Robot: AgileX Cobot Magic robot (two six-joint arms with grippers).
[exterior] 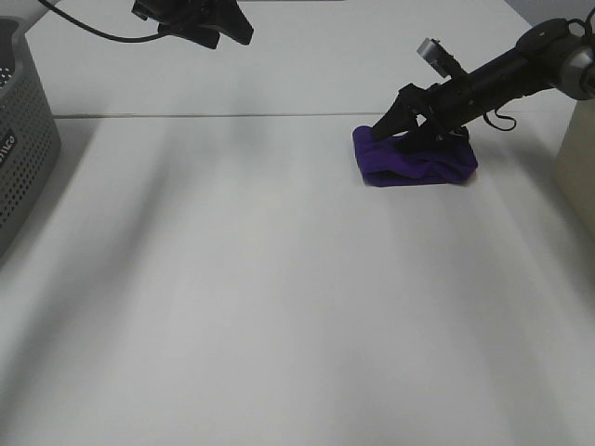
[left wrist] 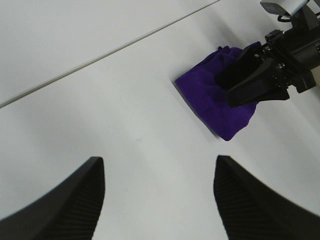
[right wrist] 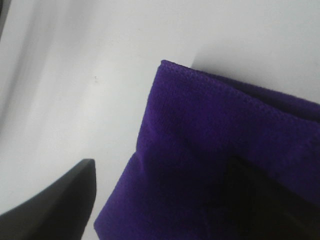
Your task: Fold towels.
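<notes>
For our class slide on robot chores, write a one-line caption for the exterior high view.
Right gripper presses open jaws onto a folded purple towel on the white table.

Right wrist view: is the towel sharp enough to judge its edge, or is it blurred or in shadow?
Right wrist view: the towel has a soft, slightly blurred edge, and the near fingers are blurred. Exterior high view: soft shadow bands cross the table; no glare.

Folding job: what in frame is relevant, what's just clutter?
Relevant:
- purple towel, folded into a small bundle
- right gripper, fingers open over the towel
- left gripper, open, away from it

Clutter:
- grey perforated basket, left edge
- beige object, right edge
</notes>
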